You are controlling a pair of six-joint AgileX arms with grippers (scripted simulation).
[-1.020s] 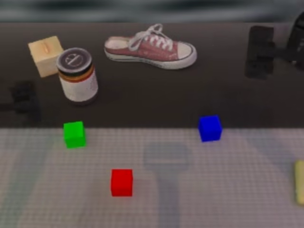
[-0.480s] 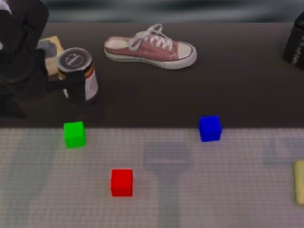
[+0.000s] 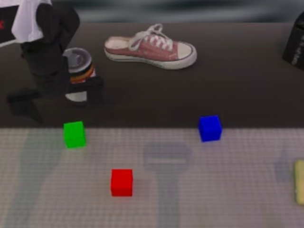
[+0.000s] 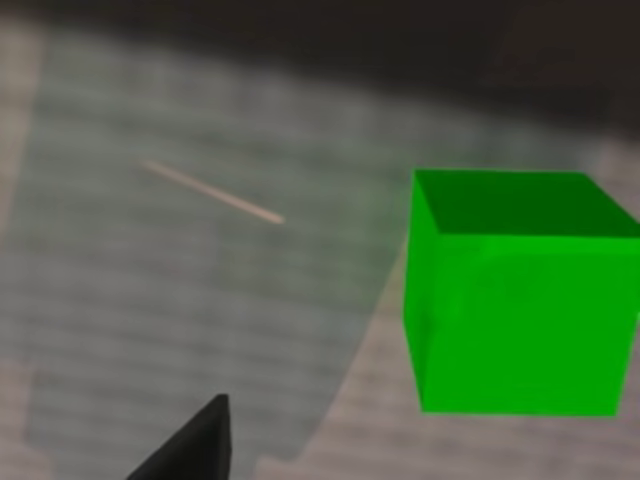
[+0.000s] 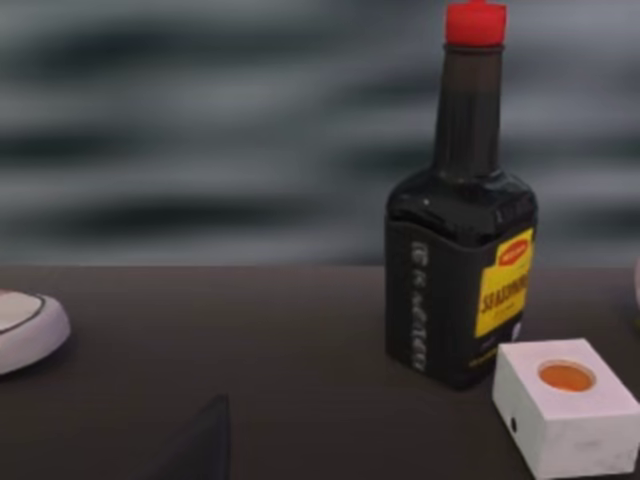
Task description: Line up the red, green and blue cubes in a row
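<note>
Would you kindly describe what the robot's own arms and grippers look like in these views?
The left arm is matte black and blocky, with a white shell bearing a small red mark near its top. The right arm shows only a black edge. Each wrist view shows one dark pointed fingertip.

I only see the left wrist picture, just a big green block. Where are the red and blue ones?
Observer: The red cube sits right of the green cube, nearer the table's front edge.
Operator: And blue?
Observer: The blue cube is farther right, about level with green, touching nothing.
Operator: Where's my gripper?
Observer: The left gripper hangs by a jar, just behind the green cube. The right arm is out of the top view.
</note>
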